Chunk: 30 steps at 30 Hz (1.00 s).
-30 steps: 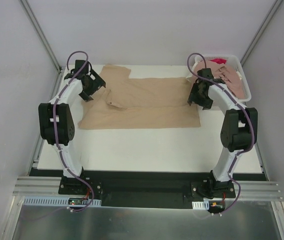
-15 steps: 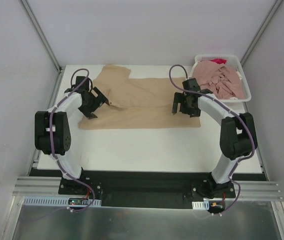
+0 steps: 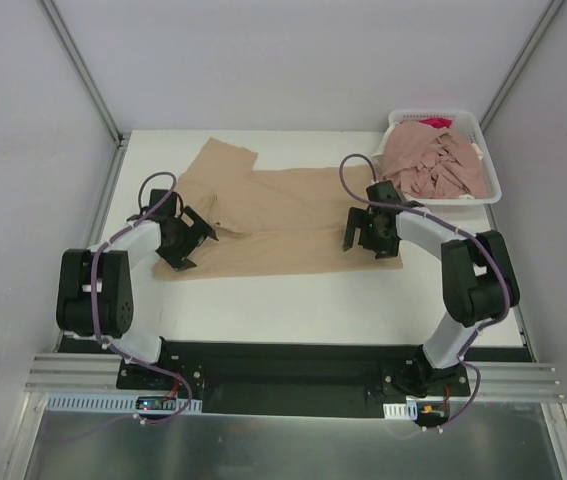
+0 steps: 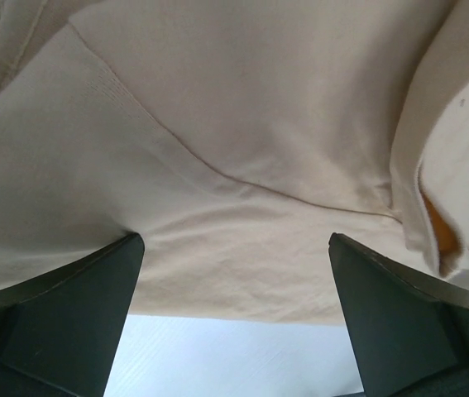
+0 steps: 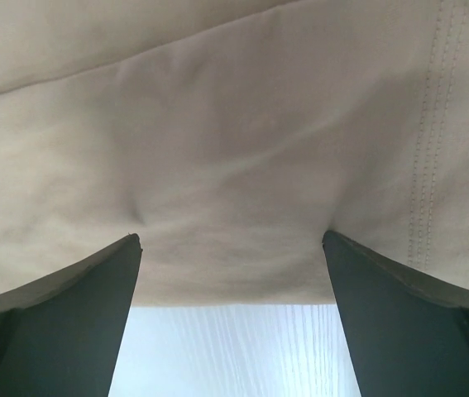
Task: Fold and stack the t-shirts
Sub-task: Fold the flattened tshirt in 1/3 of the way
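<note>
A tan-beige t-shirt (image 3: 283,210) lies spread flat on the white table (image 3: 293,305). My left gripper (image 3: 199,233) is low at the shirt's near left part, and my right gripper (image 3: 363,238) is low at its near right corner. In the left wrist view the left gripper (image 4: 236,241) stands open, its fingertips resting on the cloth (image 4: 242,165) just above the near hem. The right gripper (image 5: 231,238) is open the same way over the shirt (image 5: 217,124), with bare table showing below the hem. Dusty pink t-shirts (image 3: 431,165) are heaped in the basket.
The white lattice basket (image 3: 441,116) stands at the back right corner of the table. Grey walls close in both sides and the back. A black rail (image 3: 283,370) with the arm bases runs along the near edge.
Both grippers came down and nearer, onto the tan shirt's near edge. The right jaws opened wider. The shirt now lies slightly closer to the arm bases.
</note>
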Motion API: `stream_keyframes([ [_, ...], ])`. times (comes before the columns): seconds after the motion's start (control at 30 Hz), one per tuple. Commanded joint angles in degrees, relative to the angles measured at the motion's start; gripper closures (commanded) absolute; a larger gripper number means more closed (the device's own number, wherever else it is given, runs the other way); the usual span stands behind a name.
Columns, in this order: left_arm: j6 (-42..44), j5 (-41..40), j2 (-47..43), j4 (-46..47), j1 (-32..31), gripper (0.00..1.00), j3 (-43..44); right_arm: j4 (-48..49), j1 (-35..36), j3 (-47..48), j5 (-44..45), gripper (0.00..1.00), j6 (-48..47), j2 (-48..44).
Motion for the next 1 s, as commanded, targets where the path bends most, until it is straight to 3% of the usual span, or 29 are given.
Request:
stream_keyframes([
  [0.0, -1.99, -4.83, -7.65, -6.04, 0.11, 0.01, -13.51, -3.03, 2.26, -13.13, -5.51, 0.03, 5.73, -6.91],
  [0.17, -6.21, -9.40, -26.45, -14.11, 0.02, 0.01, -22.22, -5.84, 8.41, -20.89, -3.32, 0.03, 9.67, -18.69],
  [0.33, -6.83, -6.61, -44.20, -19.05, -0.59, 0.01, -22.94, -8.92, 10.34, -21.44, -1.73, 0.03, 10.48, -26.86],
  [0.4, -7.36, -4.67, -46.16, -19.14, -2.43, 0.00, -21.10, -10.32, 10.52, -20.03, -0.32, 0.03, 9.52, -28.28],
  [0.53, -11.21, -9.30, -43.29, -19.57, -14.70, 0.01, -16.01, -11.56, 10.61, -17.13, 1.96, 0.03, 8.11, -30.74],
  [0.67, -12.37, -13.62, -35.73, -19.31, -17.46, 0.02, -11.18, -12.09, 10.52, -16.07, 2.58, 0.03, 7.58, -31.27],
  [0.83, -10.70, -19.07, -24.49, -19.40, -18.52, 0.31, -5.11, -12.53, 10.52, -16.33, 3.46, 0.03, 7.23, -31.97],
  [0.93, -10.26, -21.71, -19.57, -19.14, -18.52, 0.44, -1.59, -13.14, 10.44, -16.42, 4.60, 0.03, 6.87, -32.41],
  [0.97, -9.82, -21.89, -18.24, -19.05, -18.52, 0.55, 0.42, -13.32, 10.44, -16.42, 5.12, 0.03, 6.61, -32.41],
])
